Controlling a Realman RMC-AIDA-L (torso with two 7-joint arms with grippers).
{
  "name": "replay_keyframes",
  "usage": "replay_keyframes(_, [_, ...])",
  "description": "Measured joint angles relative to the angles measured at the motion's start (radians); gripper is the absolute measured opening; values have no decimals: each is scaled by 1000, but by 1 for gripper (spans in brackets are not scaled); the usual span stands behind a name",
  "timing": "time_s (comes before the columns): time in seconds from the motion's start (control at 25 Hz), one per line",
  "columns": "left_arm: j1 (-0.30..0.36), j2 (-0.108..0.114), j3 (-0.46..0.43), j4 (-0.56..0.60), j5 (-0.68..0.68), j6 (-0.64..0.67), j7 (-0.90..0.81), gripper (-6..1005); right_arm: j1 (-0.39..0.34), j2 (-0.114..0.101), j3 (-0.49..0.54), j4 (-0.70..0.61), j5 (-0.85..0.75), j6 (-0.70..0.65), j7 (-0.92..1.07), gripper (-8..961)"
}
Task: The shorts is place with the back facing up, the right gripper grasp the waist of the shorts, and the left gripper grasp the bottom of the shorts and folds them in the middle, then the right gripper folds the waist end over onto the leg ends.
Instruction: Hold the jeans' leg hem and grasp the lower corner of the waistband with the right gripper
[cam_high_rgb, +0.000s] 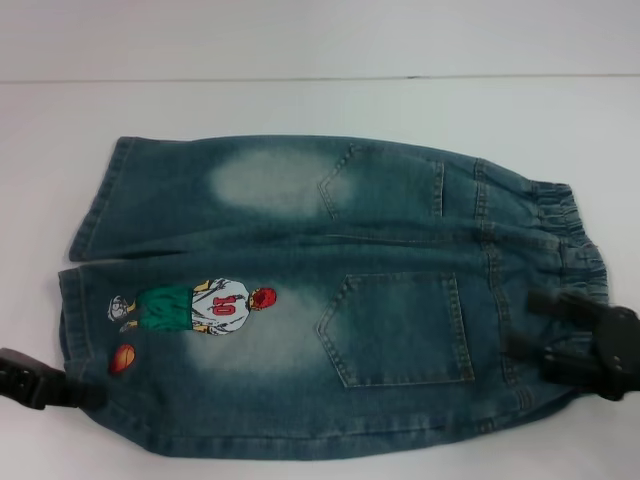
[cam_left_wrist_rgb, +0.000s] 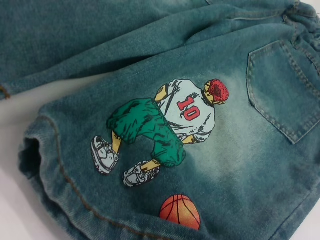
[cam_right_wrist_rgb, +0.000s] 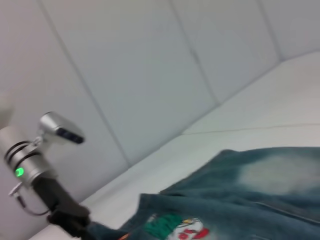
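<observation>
Here the shorts (cam_high_rgb: 330, 300) lie between left gripper (cam_high_rgb: 70, 392) and right gripper (cam_high_rgb: 560, 330).

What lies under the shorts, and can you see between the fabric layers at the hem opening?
The shorts lie flat on the white table, back pockets up. The left wrist view shows the leg hem gaping slightly, dark inside. Table beneath the fabric is covered, so not visible.

A plain white counter (cam_high_rgb: 300, 105) carries blue-green washed denim shorts (cam_high_rgb: 400, 230), spread flat, back pockets up, waist toward the right.
</observation>
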Motion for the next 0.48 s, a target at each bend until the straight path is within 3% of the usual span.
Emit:
replay_keyframes(0.16, [2, -1, -1, 0, -2, -1, -1, 94, -70, 2, 58, -6, -2, -3, -1, 918])
replay_keyframes(0.48, [-6, -1, -1, -21, -26, 3, -1, 94, -194, -13, 201, 2, -5, 1, 1, 916])
